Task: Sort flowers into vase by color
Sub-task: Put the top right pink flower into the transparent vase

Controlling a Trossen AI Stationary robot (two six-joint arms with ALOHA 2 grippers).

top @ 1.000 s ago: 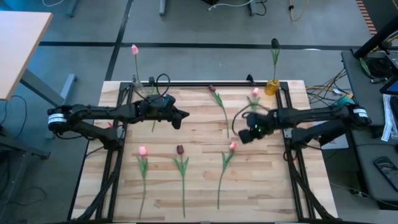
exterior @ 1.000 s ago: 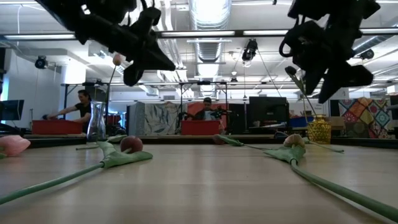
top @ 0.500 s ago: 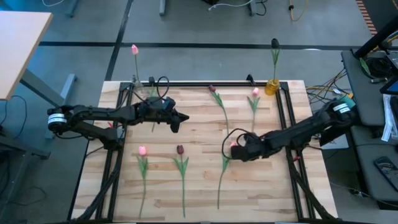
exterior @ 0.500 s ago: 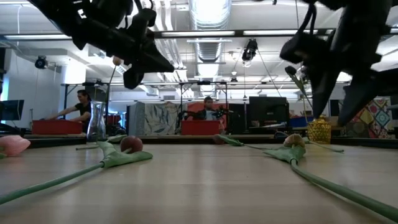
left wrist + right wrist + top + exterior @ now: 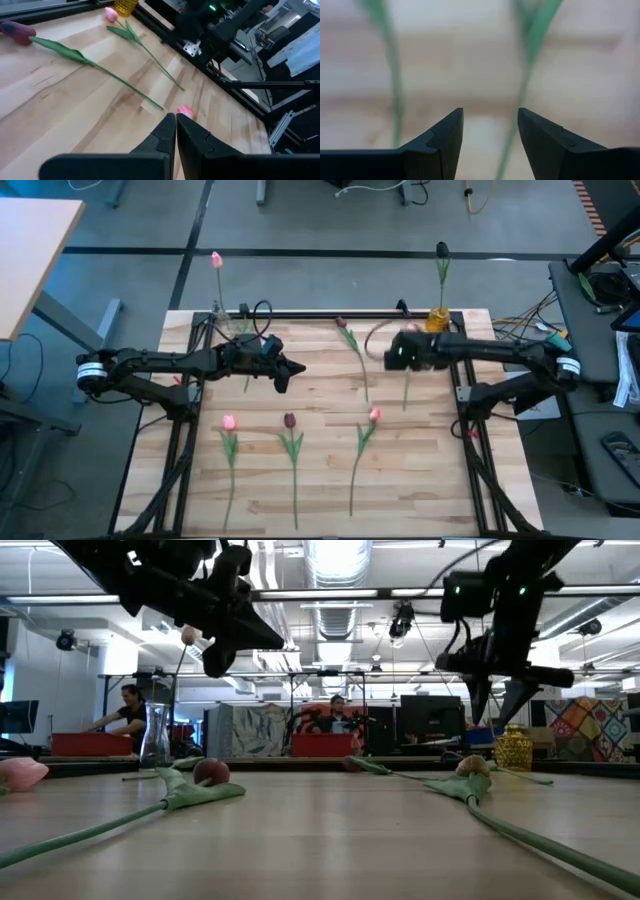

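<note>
Pink and maroon heads: the flowers lie apart on the counter (image 5: 320, 480); a pink tulip (image 5: 229, 423), a maroon tulip (image 5: 290, 421) and a second pink tulip (image 5: 374, 415) along the near row, a maroon far tulip (image 5: 342, 325) near the far edge.
In vases: one pink flower (image 5: 216, 259) stands in the clear vase (image 5: 155, 735) at the far left corner; one dark flower (image 5: 441, 250) stands in the yellow vase (image 5: 437, 319) at the far right corner.
Handling (judged): light, thin, springy stems with soft heads; likely to bend or slip, so grip the stem mid-length, below the leaves, never the head.
Right gripper (image 5: 490, 135): fingers parted, nothing between them, poised over a green stem (image 5: 406, 385) near the yellow vase.
Left gripper (image 5: 176, 131): fingers pressed together, holding nothing, hovering above the counter's left half.
Step (judged): the right arm is lining up on that stem.
</note>
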